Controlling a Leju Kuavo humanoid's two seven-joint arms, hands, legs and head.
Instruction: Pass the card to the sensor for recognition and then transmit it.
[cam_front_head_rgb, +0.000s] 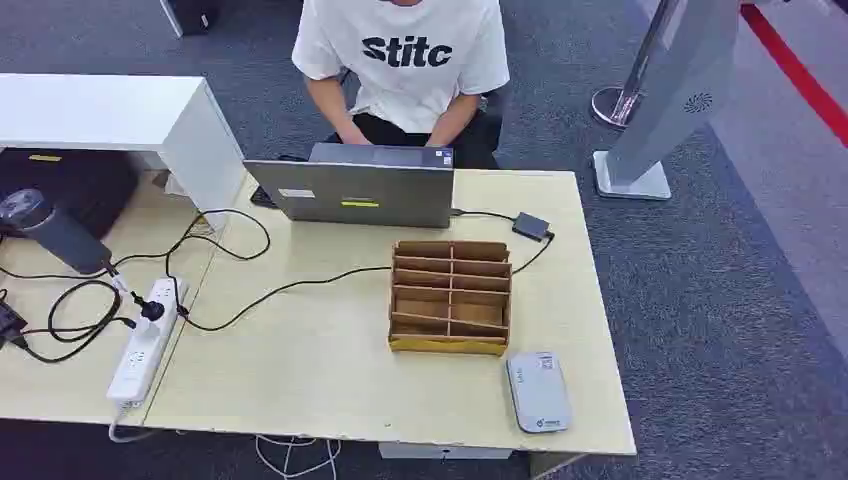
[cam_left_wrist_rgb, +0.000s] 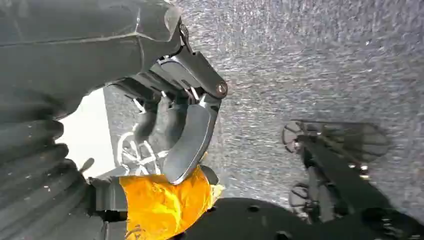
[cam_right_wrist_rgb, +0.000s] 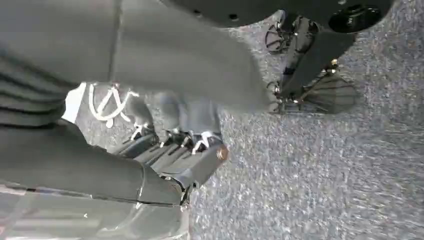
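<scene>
Head view, looking down on a pale wooden worktop (cam_front_head_rgb: 300, 370). A flat grey-white sensor (cam_front_head_rgb: 540, 392) lies at about 5 o'clock on it, near the front edge and close to the right corner. Just beside it, toward 11 o'clock from the sensor, sits an open wooden slotted box (cam_front_head_rgb: 450, 297) with several divided compartments; box and sensor are near each other but apart. The card itself I cannot make out, and whether any slot of the box holds it cannot be told at this size. At 12 o'clock, by the far edge, stands a grey laptop (cam_front_head_rgb: 360, 192) with its lid back toward the camera. A person in a white printed T-shirt (cam_front_head_rgb: 405, 60) sits behind it, hands at the keyboard side. A small dark adapter (cam_front_head_rgb: 531, 226) rests at 1 o'clock, with a black cable running from it. At 9 o'clock a white power strip (cam_front_head_rgb: 145, 345) lies along the seam with a neighbouring surface, black cables looped around it. In the left wrist view the left hand (cam_left_wrist_rgb: 175, 130) hangs over grey carpet (cam_left_wrist_rgb: 325, 60), with the thumb below the darker fingers, fingers loose and apart, nothing held. In the right wrist view the right hand (cam_right_wrist_rgb: 170, 150) hangs over the same carpet, fingers extended side by side, thumb clear of them, holding nothing.
</scene>
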